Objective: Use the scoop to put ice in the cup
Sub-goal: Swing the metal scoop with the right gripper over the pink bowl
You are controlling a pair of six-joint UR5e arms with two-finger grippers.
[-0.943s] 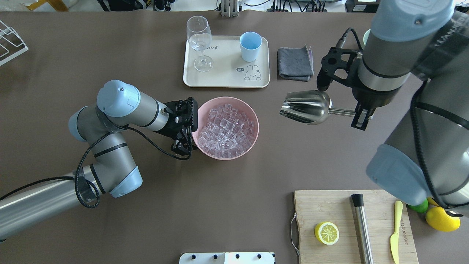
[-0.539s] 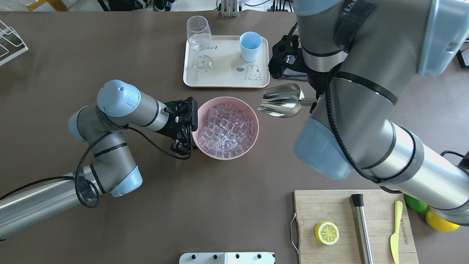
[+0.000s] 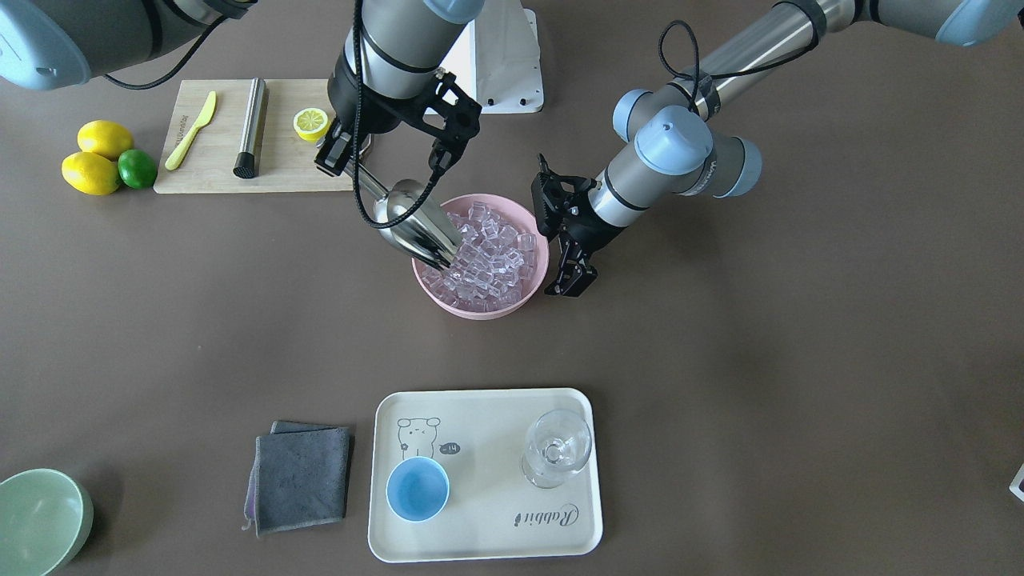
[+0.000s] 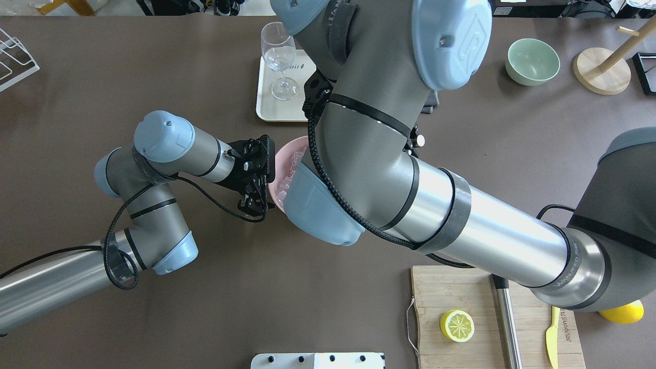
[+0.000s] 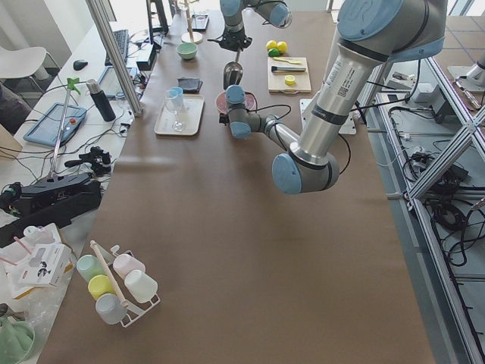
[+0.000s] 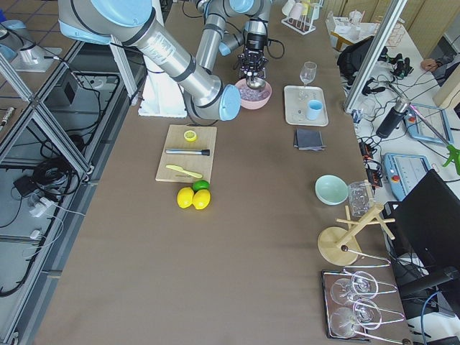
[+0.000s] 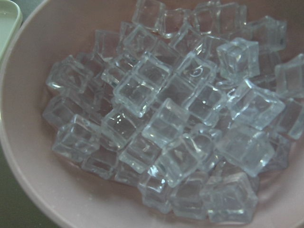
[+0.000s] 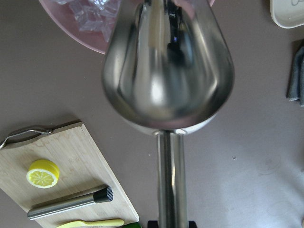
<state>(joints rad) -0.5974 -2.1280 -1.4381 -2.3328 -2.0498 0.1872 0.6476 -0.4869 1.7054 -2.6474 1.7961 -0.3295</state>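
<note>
The ice (image 3: 488, 248) fills a pink bowl (image 3: 480, 308) at mid-table and shows close up in the left wrist view (image 7: 175, 118). My right gripper (image 3: 344, 158) is shut on the scoop's handle. The steel scoop (image 3: 416, 224) tilts down, its lip at the ice on the bowl's side nearest the cutting board. It also shows in the right wrist view (image 8: 168, 71). My left gripper (image 3: 570, 272) is shut on the bowl's opposite rim. The light-blue cup (image 3: 418, 490) stands empty on the tray. In the overhead view my right arm hides the cup and scoop.
A cream tray (image 3: 488, 544) also holds a stemmed glass (image 3: 556, 448). A grey cloth (image 3: 302, 476) and a pale green bowl (image 3: 36, 516) lie beyond it. A cutting board (image 3: 288, 176) holds a lemon half, a steel cylinder (image 3: 252, 124) and a yellow knife.
My right arm has swung left with the scoop, from the right of the pink bowl to over it, and now covers the bowl and cup in the overhead view. The left arm has not moved.
</note>
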